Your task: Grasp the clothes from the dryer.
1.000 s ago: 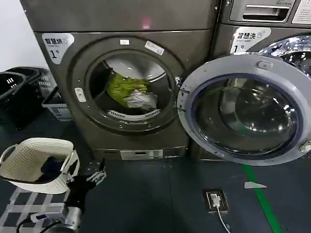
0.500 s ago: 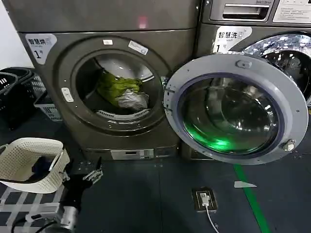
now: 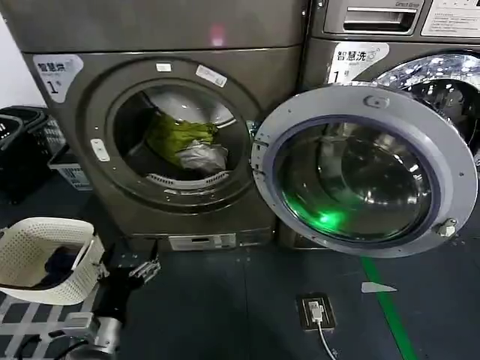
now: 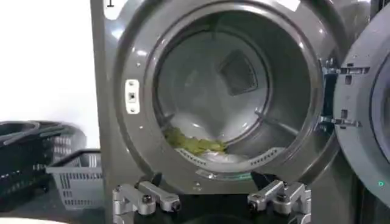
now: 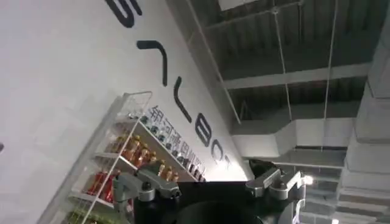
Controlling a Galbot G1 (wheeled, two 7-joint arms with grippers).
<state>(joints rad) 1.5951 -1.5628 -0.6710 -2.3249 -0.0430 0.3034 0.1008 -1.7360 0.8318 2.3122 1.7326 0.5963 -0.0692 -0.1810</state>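
Clothes (image 3: pixel 185 144) unmoved inside dryer (image 3: pixel 161 199)

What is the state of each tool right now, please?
Left tool: open, empty, low before the dryer, short of the clothes.
Right tool: open, empty, pointing up toward the ceiling.

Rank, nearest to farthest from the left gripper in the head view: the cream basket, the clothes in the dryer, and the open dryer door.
From the left gripper, low by the floor:
1. Cream basket, right beside it on its left.
2. Clothes, ahead and above, inside the dryer drum.
3. Open dryer door, swung out to the right; its near rim is about as close as the clothes.
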